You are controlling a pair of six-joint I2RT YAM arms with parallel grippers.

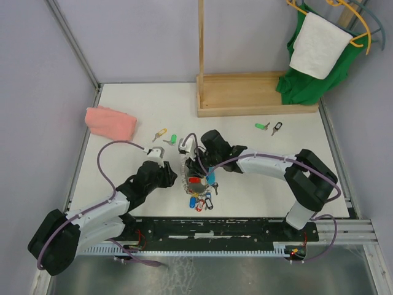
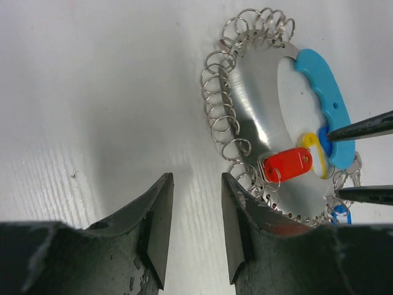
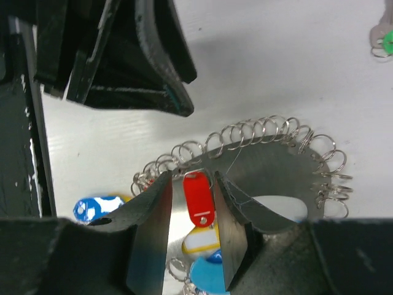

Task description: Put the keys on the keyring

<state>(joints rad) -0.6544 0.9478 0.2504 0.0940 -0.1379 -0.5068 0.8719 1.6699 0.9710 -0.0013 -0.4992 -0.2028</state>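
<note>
The keyring (image 1: 195,182) lay flat at table centre. The right gripper (image 3: 191,179) was the nearer, fingers apart and straddling a red tag (image 3: 199,200) whose long axis ran 12 to 6 o'clock. The left gripper (image 2: 195,179), apart and empty, had the ring at 2 o'clock. Loose keys (image 1: 161,133) lay at 11 o'clock from the ring.

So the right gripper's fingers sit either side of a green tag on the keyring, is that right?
Not quite: the tag is red, not green. The right wrist view shows the right gripper with its fingers either side of a red tag on the keyring.
</note>
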